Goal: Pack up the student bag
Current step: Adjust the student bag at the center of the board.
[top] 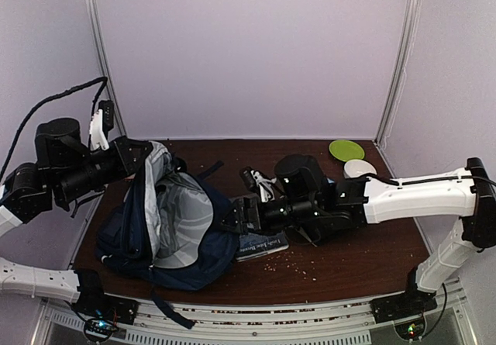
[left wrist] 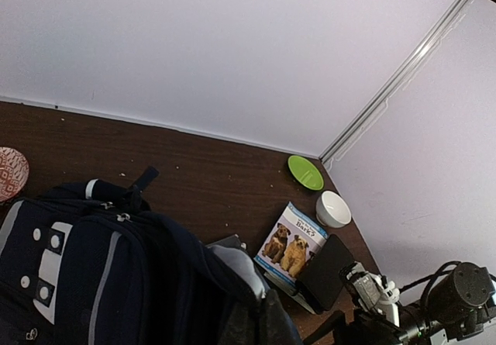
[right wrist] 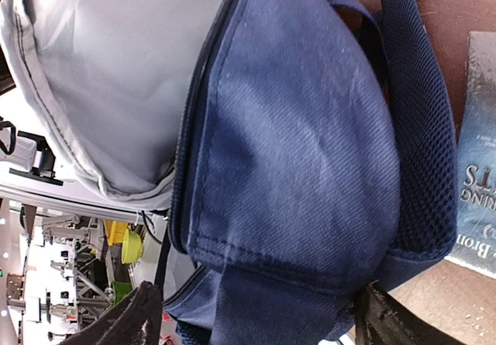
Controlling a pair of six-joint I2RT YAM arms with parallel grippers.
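Note:
The student bag point(top: 167, 225) is a large navy backpack lying on the table's left half, its mouth held open so the light grey lining point(top: 182, 209) shows. My left gripper point(top: 146, 157) is shut on the bag's upper rim and holds it up; in the left wrist view the pinched fabric sits at the bottom edge of the picture point(left wrist: 260, 322). My right gripper point(top: 232, 215) is open wide against the bag's right side. In the right wrist view its fingers point(right wrist: 132, 322) straddle a fold of navy fabric point(right wrist: 294, 174).
A book with two dogs on its cover point(left wrist: 293, 243) and a black flat object point(left wrist: 325, 271) lie right of the bag. Another book point(top: 263, 244) lies under my right arm. A green plate point(top: 346, 150) and white bowl point(top: 359, 168) stand at the back right. Crumbs dot the table.

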